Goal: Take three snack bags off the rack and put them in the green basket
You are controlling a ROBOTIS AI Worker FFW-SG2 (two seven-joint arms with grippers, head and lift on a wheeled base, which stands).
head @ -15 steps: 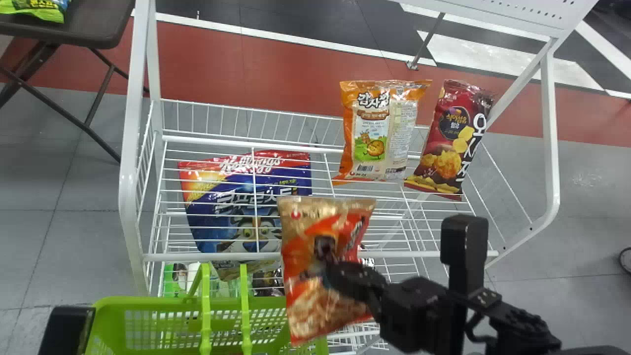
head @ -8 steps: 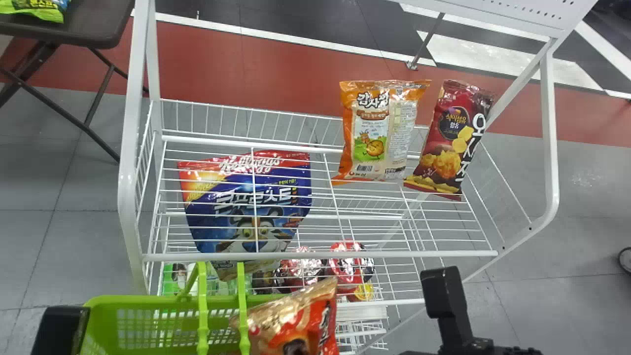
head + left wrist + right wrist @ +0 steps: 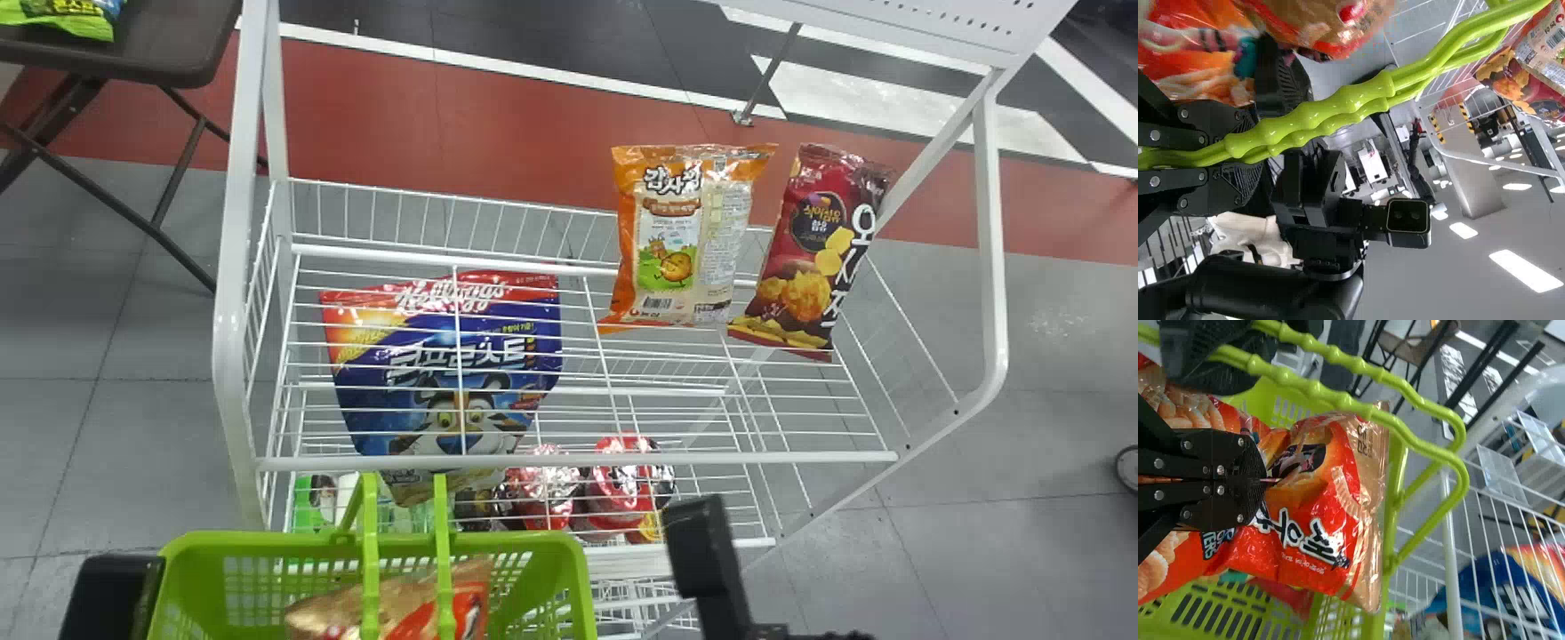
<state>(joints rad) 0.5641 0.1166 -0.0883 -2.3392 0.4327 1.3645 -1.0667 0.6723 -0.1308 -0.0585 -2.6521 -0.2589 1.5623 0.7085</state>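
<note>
— Where is the snack bag?
— The red-orange snack bag (image 3: pixel 422 618) with gold ends is inside the green basket (image 3: pixel 267 539), partly beneath its two green handles (image 3: pixel 442 533), on the robot's side of the white wire rack (image 3: pixel 578 460).

— Which way does it point?
— Its long axis runs from the robot's side toward the rack, slanting slightly left. A gold end faces the rack. How steeply the bag tilts, one cannot tell.

— And the end effectors?
— The right end effector (image 3: pixel 1265 480) has its fingers pinched on the wrapper, near the middle of the bag's printed face. The left end effector (image 3: pixel 1248 153) is clamped around the basket's paired handles.

— What is on the rack?
— Two bags sit at the right. The orange-and-cream bag (image 3: pixel 680 236) has its long axis running nearly straight away from the robot; beside it, the dark red bag (image 3: pixel 809 253) slants, its far end leaning right. Farther left, seen through white wires, is a wide blue bag (image 3: pixel 444 373), its red edge pointing away from the robot.
</note>
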